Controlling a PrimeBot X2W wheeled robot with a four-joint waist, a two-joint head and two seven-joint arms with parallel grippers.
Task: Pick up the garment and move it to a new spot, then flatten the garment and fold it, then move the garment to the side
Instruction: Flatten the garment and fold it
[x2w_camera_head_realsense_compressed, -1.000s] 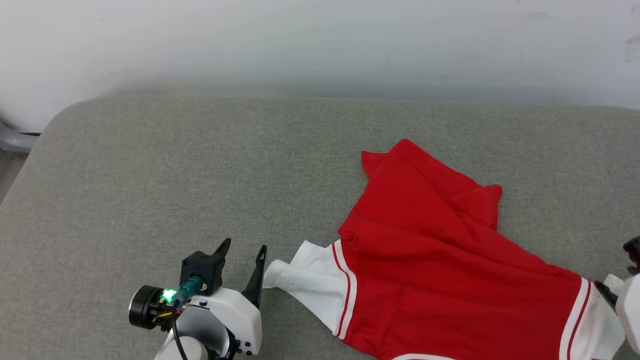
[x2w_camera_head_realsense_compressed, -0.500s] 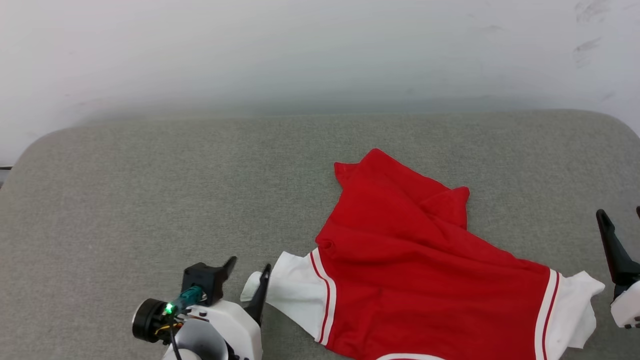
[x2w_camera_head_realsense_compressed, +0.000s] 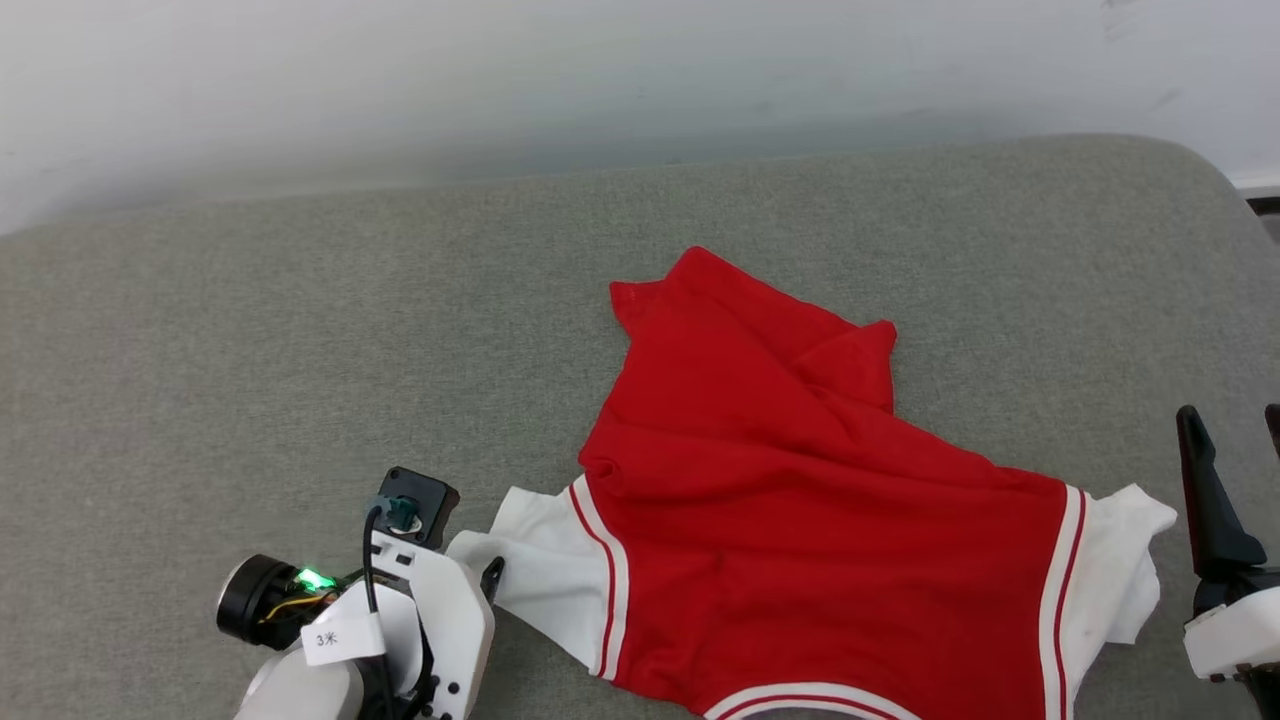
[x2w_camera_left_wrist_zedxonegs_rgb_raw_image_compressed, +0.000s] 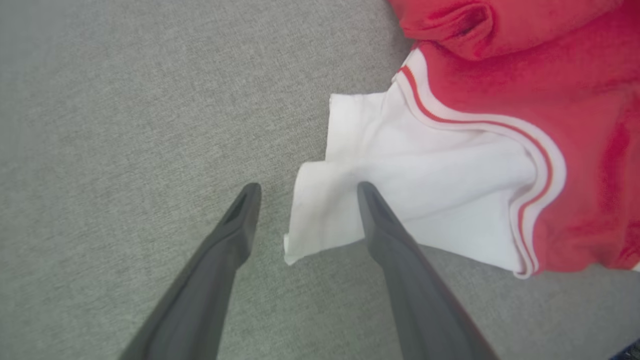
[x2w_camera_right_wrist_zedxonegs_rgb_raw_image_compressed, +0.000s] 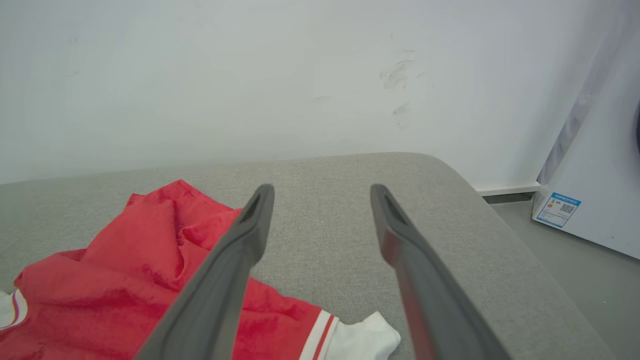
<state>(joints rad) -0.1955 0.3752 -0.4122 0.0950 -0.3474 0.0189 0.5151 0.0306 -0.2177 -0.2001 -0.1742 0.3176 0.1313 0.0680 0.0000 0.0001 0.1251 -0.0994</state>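
Looking at the garment (x2w_camera_head_realsense_compressed: 800, 520) lying rumpled on the grey bench (x2w_camera_head_realsense_compressed: 300, 350), spreading over the lower centre and lower right of the head view. Stretching sleeve to sleeve from left to right along the bottom of that frame, with the red body reaching up toward the centre and doubling over itself near the top. Showing plain red only, no lettering.

Hanging the left gripper (x2w_camera_left_wrist_zedxonegs_rgb_raw_image_compressed: 305, 189) wide apart and gripping nothing, at the lower left of the head view, right at the left sleeve (x2w_camera_left_wrist_zedxonegs_rgb_raw_image_compressed: 425, 200). Straddling that sleeve's folded corner in the left wrist view, one finger (x2w_camera_left_wrist_zedxonegs_rgb_raw_image_compressed: 390, 235) crossing the white cloth, the other over bare bench; not managing to tell whether touching or hovering.

Holding the right gripper (x2w_camera_right_wrist_zedxonegs_rgb_raw_image_compressed: 322, 189) equally wide and empty at the right edge of the head view, just beside the right sleeve (x2w_camera_head_realsense_compressed: 1110, 570) but apart from it, pointing past the cloth toward the wall (x2w_camera_right_wrist_zedxonegs_rgb_raw_image_compressed: 250, 75).

Judging the left arm nearer to a grasp, with cloth sitting between its jaws; needing the right to drop toward its sleeve before any two-armed lift. Finding plenty of open bench at the left and upper left of the head view for a new spot. Minding the rounded bench edge at the upper right, with floor (x2w_camera_right_wrist_zedxonegs_rgb_raw_image_compressed: 570, 265) and a white appliance (x2w_camera_right_wrist_zedxonegs_rgb_raw_image_compressed: 600, 200) beyond it.
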